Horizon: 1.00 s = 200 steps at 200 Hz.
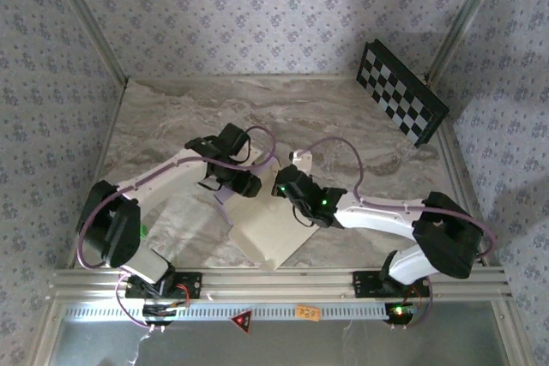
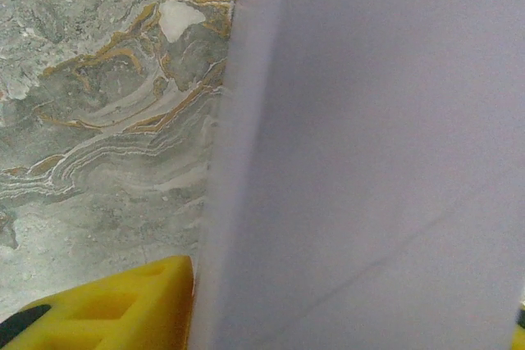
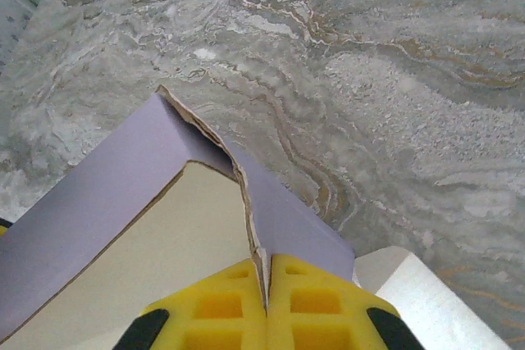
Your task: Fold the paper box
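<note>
Top external: we see the box [image 1: 270, 233] on the marble table [image 1: 171, 126], at 6 o'clock from the table's middle and near the front edge, with one cream panel lying flat.
Arms: both reach in to the box's far end. The left gripper [image 1: 249, 184] is at its 11 o'clock and the right gripper [image 1: 287, 190] at its 12 o'clock, and the two are near each other.
Checkerboard [image 1: 401, 92]: tilted at the far right corner, at 2 o'clock, well apart from the box.
Left wrist: a lilac wall of the box stands close before the lens, running from 12 to 6 o'clock and across the right. Marble shows at 9 o'clock.
Left fingers: one yellow finger [image 2: 123, 305] at 7 o'clock touches the lilac wall's edge, and a yellow sliver sits at 4 o'clock. We cannot tell whether they grip the card.
Right wrist: a box corner, lilac outside and cream inside, points toward 11 o'clock, its top edge rough.
Right fingers [image 3: 221, 301]: closed together at 6 o'clock, pinching the thin card edge between them.
</note>
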Each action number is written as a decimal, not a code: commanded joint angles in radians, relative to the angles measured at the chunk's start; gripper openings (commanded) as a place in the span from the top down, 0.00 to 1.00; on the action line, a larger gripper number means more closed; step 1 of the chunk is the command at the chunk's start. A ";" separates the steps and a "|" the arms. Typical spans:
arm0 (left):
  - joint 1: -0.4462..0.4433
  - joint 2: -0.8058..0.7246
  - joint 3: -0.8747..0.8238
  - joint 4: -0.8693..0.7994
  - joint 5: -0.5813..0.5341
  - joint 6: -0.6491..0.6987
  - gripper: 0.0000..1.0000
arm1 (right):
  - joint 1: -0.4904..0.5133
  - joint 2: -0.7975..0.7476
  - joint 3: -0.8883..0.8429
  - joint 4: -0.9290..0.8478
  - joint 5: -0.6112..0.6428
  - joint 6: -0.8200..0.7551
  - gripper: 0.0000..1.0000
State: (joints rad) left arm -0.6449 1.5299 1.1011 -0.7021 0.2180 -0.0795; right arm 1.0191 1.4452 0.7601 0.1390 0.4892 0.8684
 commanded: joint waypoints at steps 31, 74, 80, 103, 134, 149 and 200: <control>-0.018 -0.030 -0.020 0.010 -0.029 -0.128 0.47 | 0.052 0.024 -0.039 0.112 0.054 0.132 1.00; -0.043 -0.042 -0.023 0.018 -0.023 -0.210 0.46 | 0.052 0.056 0.002 0.091 -0.003 0.108 1.00; -0.046 -0.046 -0.024 0.018 -0.022 -0.225 0.46 | 0.051 0.056 0.008 0.090 -0.008 0.094 1.00; -0.050 -0.070 -0.042 0.064 -0.019 -0.315 0.46 | 0.045 0.059 0.039 0.062 -0.046 0.067 1.00; -0.075 -0.099 -0.077 0.141 -0.012 -0.447 0.44 | 0.030 0.079 0.057 0.062 -0.098 0.031 1.00; -0.091 -0.106 -0.094 0.183 -0.006 -0.497 0.44 | 0.013 0.094 0.054 0.081 -0.145 0.023 1.00; -0.152 -0.120 -0.096 0.251 -0.034 -0.596 0.41 | -0.047 0.125 0.069 0.118 -0.243 -0.017 1.00</control>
State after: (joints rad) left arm -0.7601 1.4433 0.9993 -0.5827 0.1585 -0.5858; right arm 0.9760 1.5307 0.8051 0.2436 0.3634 0.8711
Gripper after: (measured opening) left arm 0.578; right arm 0.054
